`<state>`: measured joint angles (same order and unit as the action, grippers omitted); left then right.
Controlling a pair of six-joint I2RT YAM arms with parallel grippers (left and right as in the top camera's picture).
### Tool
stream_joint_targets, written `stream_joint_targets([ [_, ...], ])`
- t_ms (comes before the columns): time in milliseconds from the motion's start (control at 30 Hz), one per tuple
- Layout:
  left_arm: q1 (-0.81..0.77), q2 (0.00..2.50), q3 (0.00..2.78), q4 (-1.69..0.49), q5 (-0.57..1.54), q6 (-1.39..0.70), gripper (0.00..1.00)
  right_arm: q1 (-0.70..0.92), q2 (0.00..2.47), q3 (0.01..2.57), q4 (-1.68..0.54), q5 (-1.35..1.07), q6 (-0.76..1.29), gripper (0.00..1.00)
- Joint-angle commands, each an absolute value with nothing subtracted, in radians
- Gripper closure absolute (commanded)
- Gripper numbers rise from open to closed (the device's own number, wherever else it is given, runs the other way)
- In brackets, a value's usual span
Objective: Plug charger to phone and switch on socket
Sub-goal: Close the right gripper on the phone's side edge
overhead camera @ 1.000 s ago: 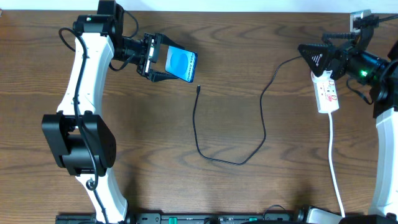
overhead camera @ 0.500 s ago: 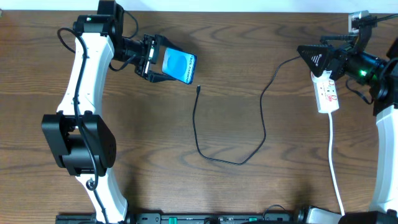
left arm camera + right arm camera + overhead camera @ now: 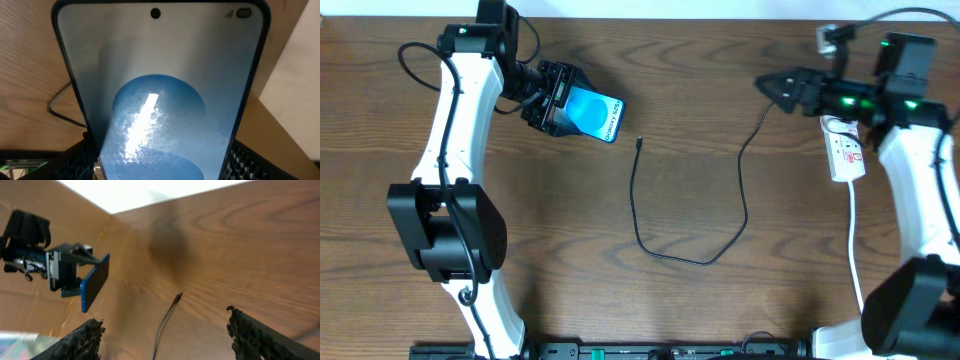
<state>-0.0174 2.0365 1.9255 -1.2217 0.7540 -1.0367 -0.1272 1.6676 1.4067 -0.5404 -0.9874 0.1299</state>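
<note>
My left gripper [image 3: 560,102] is shut on the phone [image 3: 591,115], holding it tilted above the table at the back left. The blue screen fills the left wrist view [image 3: 160,90], with a finger [image 3: 75,162] on each side. The black charger cable [image 3: 692,258] loops across the middle of the table, its small plug [image 3: 638,142] lying just right of the phone. My right gripper [image 3: 772,86] is open and empty, raised left of the white socket [image 3: 846,154]. In the right wrist view the plug [image 3: 177,297] lies ahead between the open fingers, and the held phone [image 3: 94,282] shows at far left.
The socket's white lead [image 3: 858,270] runs down to the table's front edge. The cable's far end rises toward the socket at the back right [image 3: 768,118]. The left arm's base [image 3: 536,355] stands at the front left.
My left gripper has turned and drawn the phone a little left, its screen now facing up more. My right arm has swung left from over the socket toward the table's middle.
</note>
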Motion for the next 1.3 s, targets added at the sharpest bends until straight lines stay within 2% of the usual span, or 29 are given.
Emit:
stream_joint_targets([
  [0,-0.030,2.024,1.926,-1.218,0.653,-1.082,0.33,-0.050,1.724,1.421,-0.459,-0.999,0.256,0.21],
  [233,-0.084,2.024,1.926,-1.183,0.532,-1.137,0.33,0.059,1.818,1.421,-0.323,-0.981,0.397,0.31],
  [433,-0.129,2.024,1.926,-1.153,0.476,-1.185,0.33,0.157,1.853,1.421,-0.256,-0.922,0.419,0.30],
  [800,-0.163,2.024,1.926,-1.134,0.482,-1.237,0.33,0.315,1.854,1.419,-0.226,-0.810,0.498,0.29],
  [867,-0.170,2.024,1.926,-1.134,0.489,-1.237,0.33,0.339,1.854,1.419,-0.215,-0.803,0.508,0.33],
  [1267,-0.176,2.024,1.926,-1.134,0.555,-1.272,0.33,0.413,1.860,1.417,-0.228,-0.717,0.603,0.41],
])
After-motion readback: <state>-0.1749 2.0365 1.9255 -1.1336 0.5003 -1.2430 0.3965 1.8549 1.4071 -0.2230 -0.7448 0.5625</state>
